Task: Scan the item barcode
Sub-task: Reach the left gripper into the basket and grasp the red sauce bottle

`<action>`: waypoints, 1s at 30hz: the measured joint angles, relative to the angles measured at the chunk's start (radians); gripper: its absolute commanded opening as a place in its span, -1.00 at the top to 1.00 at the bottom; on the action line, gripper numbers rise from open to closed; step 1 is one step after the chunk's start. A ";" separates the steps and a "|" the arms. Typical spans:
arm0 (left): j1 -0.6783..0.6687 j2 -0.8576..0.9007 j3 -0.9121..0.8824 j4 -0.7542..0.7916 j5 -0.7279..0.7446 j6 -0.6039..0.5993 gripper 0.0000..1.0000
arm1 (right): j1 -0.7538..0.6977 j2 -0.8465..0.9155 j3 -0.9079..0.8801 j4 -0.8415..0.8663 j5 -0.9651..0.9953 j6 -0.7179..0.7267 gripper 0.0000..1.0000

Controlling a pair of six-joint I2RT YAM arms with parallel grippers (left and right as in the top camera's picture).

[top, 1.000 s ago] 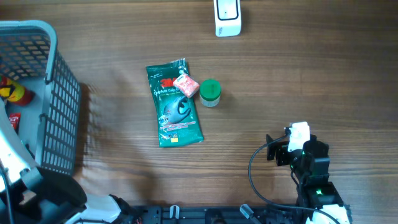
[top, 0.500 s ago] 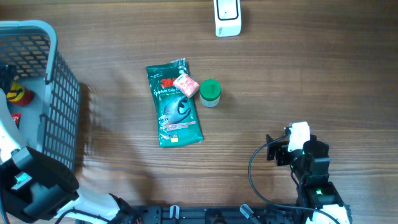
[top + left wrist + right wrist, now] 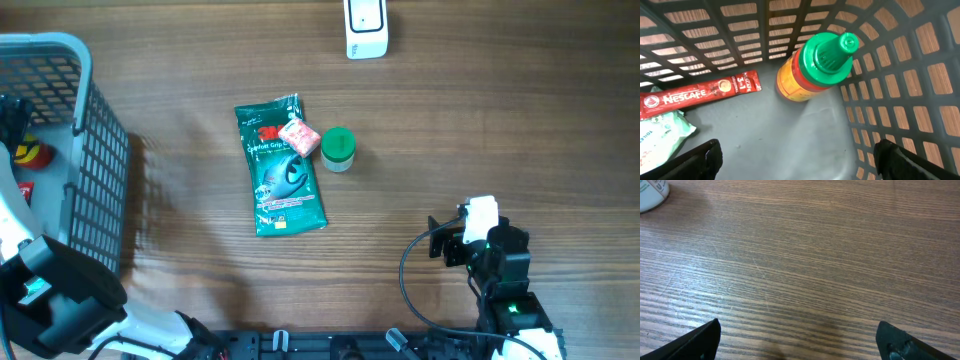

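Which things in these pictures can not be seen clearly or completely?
- White device: overhead, cut by the top edge.
- Bottle label: left wrist, seen from the cap end, not readable.
- White pack: left wrist, cut by the left edge.
- Green packet barcode: overhead, too small.

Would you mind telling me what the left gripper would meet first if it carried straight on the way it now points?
Probably the bare floor of the grey plastic basket, beside the yellow green-capped bottle; depth is unclear.

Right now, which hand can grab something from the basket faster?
Left. The left hand hangs open in the basket, pointing at the green-capped bottle. The right hand sits open over bare table, across from it.
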 measured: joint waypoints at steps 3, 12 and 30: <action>0.000 0.000 0.000 0.006 0.013 0.000 -1.00 | 0.000 0.000 0.000 0.000 0.000 0.000 -0.99; 0.000 0.000 0.000 0.061 0.017 0.034 -1.00 | 0.000 0.000 0.000 0.000 0.000 0.000 -0.99; 0.000 0.148 -0.001 0.233 -0.077 0.283 -1.00 | 0.000 0.000 0.000 0.000 0.000 0.000 -1.00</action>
